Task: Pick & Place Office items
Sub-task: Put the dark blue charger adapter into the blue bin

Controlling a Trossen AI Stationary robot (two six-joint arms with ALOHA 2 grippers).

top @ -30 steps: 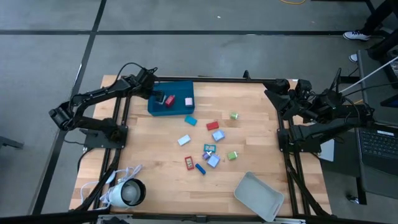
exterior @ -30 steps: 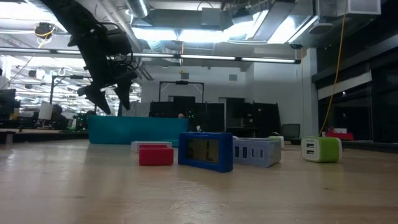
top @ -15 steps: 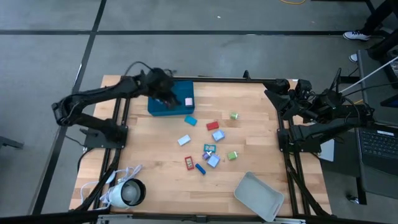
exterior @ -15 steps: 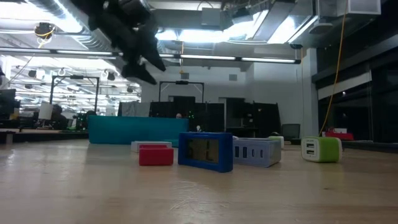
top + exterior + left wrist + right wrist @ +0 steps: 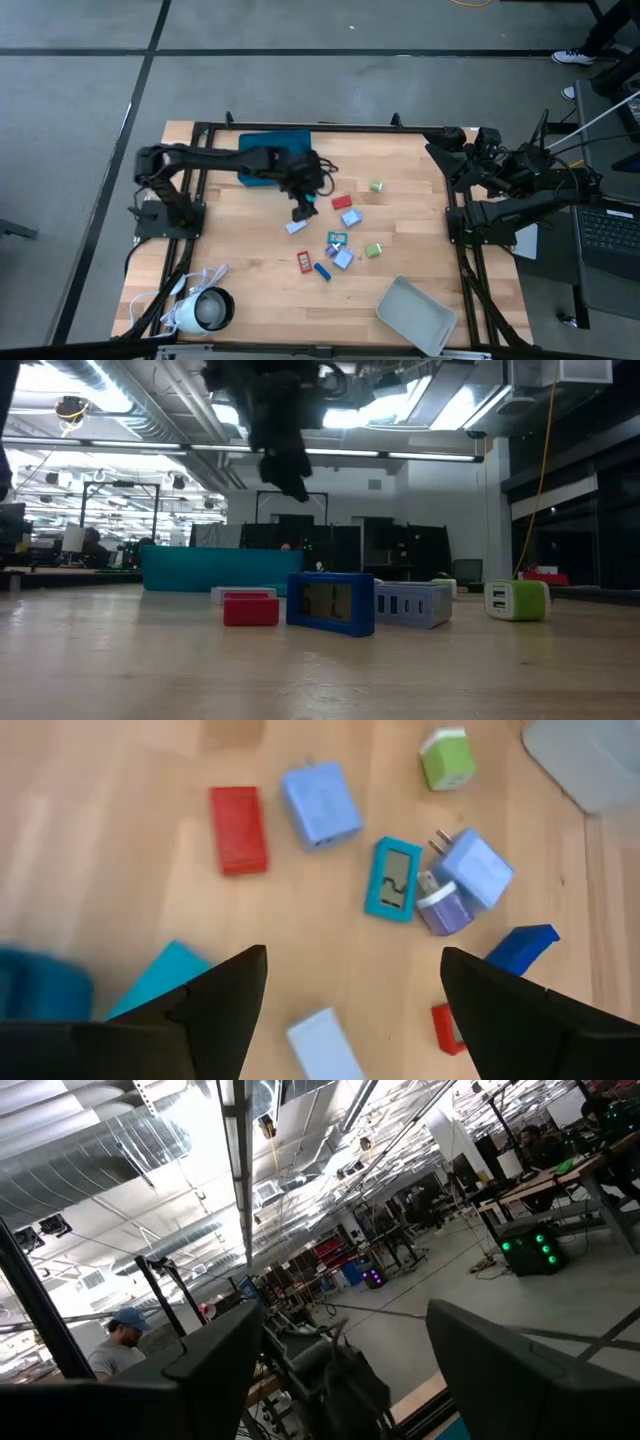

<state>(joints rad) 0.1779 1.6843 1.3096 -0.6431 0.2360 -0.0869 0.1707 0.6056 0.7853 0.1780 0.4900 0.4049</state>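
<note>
Items lay scattered across the middle of the desk [image 5: 240,300], and the left pincer [image 5: 303,209] hung over them, empty, its fingers [image 5: 215,1000] spread wide. Just below and ahead of it sat a pale blue block [image 5: 325,1042], lined up with the gap between the fingers; in the high view this was the piece [image 5: 296,227] just beside the pincer's tip. Its long axis seemed to run roughly along the reach of the arm, so the spread fingers would likely close across its short sides. A teal piece [image 5: 155,982] lay close on one side. Farther ahead of the pincer sat a red block [image 5: 238,829], a blue charger [image 5: 321,806], a green plug [image 5: 447,757] and a small clock [image 5: 391,878]. The left arm was far nearer; the right pincer [image 5: 470,140] waited well off at the desk's edge, pointing into the room, its fingers partly open. Behind the left pincer sat the teal tray [image 5: 262,143]; the grey tray [image 5: 415,315] lay well apart. The desk was bare pale wood, and the room beyond a large workshop with ceiling lights.
</note>
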